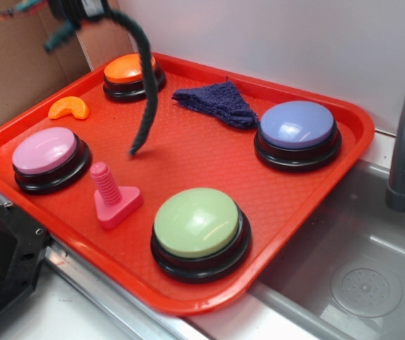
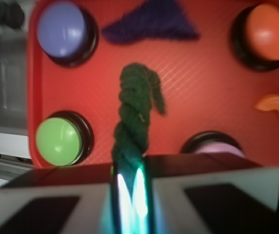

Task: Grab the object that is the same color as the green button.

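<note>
In the exterior view, the dark green twisted rope piece [image 1: 144, 85] hangs from the gripper [image 1: 82, 8] at the top edge of the frame, its frayed lower end dangling clear above the red tray [image 1: 209, 152]; the gripper is mostly cropped here, so its fingers cannot be judged. On the tray sit the pale-green dome button [image 1: 197, 225] at the front, a pink dome button [image 1: 47, 156] at left, an orange dome button [image 1: 130, 72] at the back, and a lilac-blue dome button [image 1: 298, 129] at right, with a dark blue knitted cloth [image 1: 217, 103] between the last two. A pink plastic bolt [image 1: 112, 195] and an orange crescent piece [image 1: 69, 108] also lie there. In the wrist view, the gripper [image 2: 129, 187] has its fingers pinched narrow on the rope, which curls over the tray between the buttons.
</note>
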### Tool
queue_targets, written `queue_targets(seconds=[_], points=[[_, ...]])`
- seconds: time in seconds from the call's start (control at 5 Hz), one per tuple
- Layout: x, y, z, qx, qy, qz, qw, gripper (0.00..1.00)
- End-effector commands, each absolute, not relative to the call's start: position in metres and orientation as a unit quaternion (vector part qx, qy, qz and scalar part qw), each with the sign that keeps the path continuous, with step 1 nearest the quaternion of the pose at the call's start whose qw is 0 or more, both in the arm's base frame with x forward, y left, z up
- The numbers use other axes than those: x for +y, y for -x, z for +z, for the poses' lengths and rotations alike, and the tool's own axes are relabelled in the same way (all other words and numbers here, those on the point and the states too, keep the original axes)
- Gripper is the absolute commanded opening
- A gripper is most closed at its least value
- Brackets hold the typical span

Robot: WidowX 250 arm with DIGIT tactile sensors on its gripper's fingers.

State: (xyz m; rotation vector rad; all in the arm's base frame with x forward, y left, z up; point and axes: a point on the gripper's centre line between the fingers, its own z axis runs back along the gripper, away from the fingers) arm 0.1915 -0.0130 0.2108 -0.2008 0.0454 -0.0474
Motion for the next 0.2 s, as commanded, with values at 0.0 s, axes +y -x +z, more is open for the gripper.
queue_targets(seconds=[0.0], points=[[-0.0044, -0.1799, 0.2834, -0.019, 0.033, 0.025, 0.999, 0.00]])
